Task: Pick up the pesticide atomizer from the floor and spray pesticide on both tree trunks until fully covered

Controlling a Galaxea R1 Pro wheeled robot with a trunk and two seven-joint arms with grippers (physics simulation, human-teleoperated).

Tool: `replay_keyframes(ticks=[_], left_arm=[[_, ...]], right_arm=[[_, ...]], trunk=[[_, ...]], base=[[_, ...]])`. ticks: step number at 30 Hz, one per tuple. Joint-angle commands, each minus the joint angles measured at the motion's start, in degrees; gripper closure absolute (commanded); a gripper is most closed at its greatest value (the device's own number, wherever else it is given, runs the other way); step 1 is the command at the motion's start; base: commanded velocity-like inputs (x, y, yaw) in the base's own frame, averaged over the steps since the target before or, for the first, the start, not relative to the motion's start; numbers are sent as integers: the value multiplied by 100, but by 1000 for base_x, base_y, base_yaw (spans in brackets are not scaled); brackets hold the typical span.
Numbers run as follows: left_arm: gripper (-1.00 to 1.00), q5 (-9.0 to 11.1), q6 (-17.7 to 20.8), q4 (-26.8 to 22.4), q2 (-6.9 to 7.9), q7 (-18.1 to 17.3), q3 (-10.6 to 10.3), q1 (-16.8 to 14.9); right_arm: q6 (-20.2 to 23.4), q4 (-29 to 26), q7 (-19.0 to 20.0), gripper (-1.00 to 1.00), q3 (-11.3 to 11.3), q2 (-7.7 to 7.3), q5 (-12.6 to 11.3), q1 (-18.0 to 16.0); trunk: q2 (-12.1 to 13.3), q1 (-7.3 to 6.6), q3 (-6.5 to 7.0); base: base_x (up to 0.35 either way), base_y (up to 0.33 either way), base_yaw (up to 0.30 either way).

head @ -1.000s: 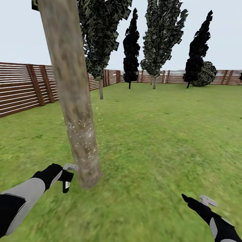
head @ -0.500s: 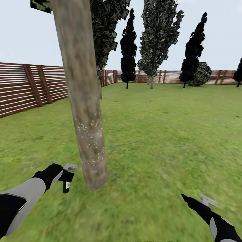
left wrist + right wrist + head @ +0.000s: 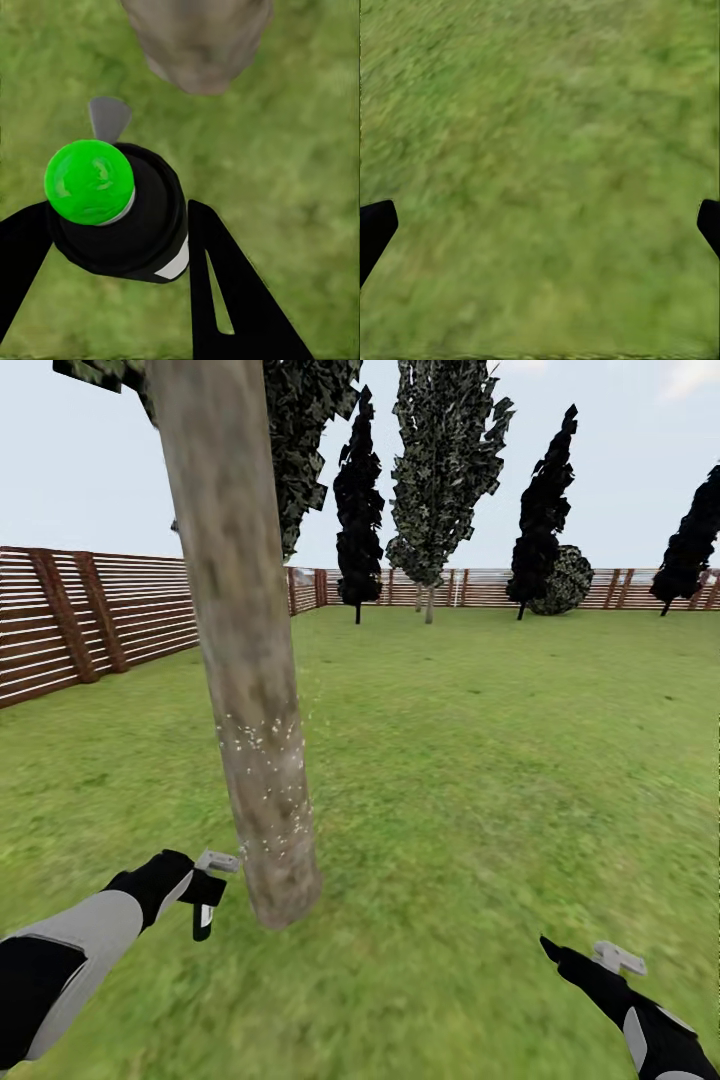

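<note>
A thick grey-brown tree trunk [image 3: 245, 660] rises close in front of me, left of centre, its base [image 3: 199, 37] on the lawn. White spray specks dot the bark [image 3: 268, 760] on its lower part. My left gripper [image 3: 205, 893] is shut on the pesticide atomizer [image 3: 203, 916], a slim dark bottle with a white label, held just left of the trunk's base. In the left wrist view the atomizer [image 3: 142, 225] shows a green cap and sits between the black fingers [image 3: 225, 292]. My right gripper [image 3: 580, 956] hangs low at the right, open [image 3: 544, 217] over bare grass.
A brown slat fence [image 3: 90, 620] bounds the lawn on the left and along the back. Far off near the back fence stand a green-canopied tree [image 3: 440, 460], dark column-shaped trees [image 3: 358, 510] and a round bush [image 3: 565, 580]. Open grass [image 3: 480, 760] lies to the right.
The whole view has swung, so the far trees and fence slid left while the trunk stays near. My left gripper still holds the atomizer by the trunk's base, and the right arm is unchanged.
</note>
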Motion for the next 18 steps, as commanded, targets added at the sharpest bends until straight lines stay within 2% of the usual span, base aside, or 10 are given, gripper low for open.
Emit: replay_keyframes(ticks=[1,6,8,13,17,18], left_arm=[[100,-2,7,1,0,1,-1,0],[100,-9,13,-60,-66,1,10,0],[100,-11,81,-343,-70,-1,22,0],[100,-33,972,-1355,-48,-8,27,-8],[100,-49,1581,-1632,-35,-16,33,-60],[100,-60,2049,-2012,33,-16,27,-81]], right_arm=[[0,0,0,-100,0,0,0,0],[0,0,0,-100,0,0,0,0],[0,0,0,-100,0,0,0,0],[0,0,0,-100,0,0,0,0],[0,0,0,-100,0,0,0,0],[0,0,0,-100,0,0,0,0]], trunk=[[0,0,0],[0,0,0],[0,0,0],[0,0,0],[0,0,0],[0,0,0]], base=[[-293,101,0],[-313,102,0],[-237,77,-77],[-34,11,-215],[-1,0,-28],[0,0,-2]])
